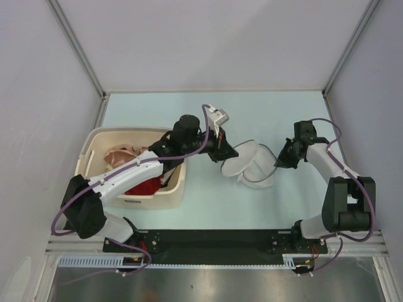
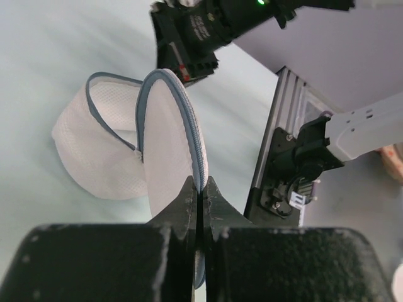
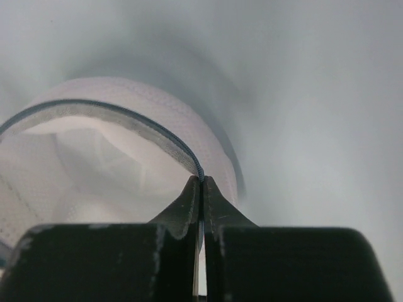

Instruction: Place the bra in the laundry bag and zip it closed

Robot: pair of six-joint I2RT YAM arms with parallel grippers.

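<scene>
- Pale blue-green worktop [image 1: 208, 107], boxed in by plain white walls [image 1: 208, 44] and aluminium posts [image 1: 75, 47], fills the top view. The laundry bag [image 1: 250, 168] sits near the middle, between the two arms, its white mesh propped up off the surface.
- In the same view, the left gripper [image 1: 222, 151] meets the bag's left edge and the right gripper [image 1: 279, 160] its right edge.
- The bra [image 1: 121, 155] lies crumpled in the cream basket [image 1: 94, 136] at far left, well apart from the bag and near a red garment [image 1: 148, 186]. It lies to the left of both jaws. The left arm passes straight over the basket, so it is the nearer one.
- The bra's long axis cannot be read from the heap, and the left arm covers part of the basket.
- Left wrist view: the jaws are together, clamped on the bag's grey-blue rim [image 2: 189, 119], which loops up and away from them. A second loop of rim stands open to the left. The right gripper's black body shows at the far end of the rim. No zip pull can be made out.
- Right wrist view: the jaws are together, pinching the thin dark rim, and the mesh mouth gapes to the left. The background is blurred, and bra and basket are out of frame.
- With both jaws taken up by the rim, fetching the bra would probably need one to let go, most likely the left.
</scene>
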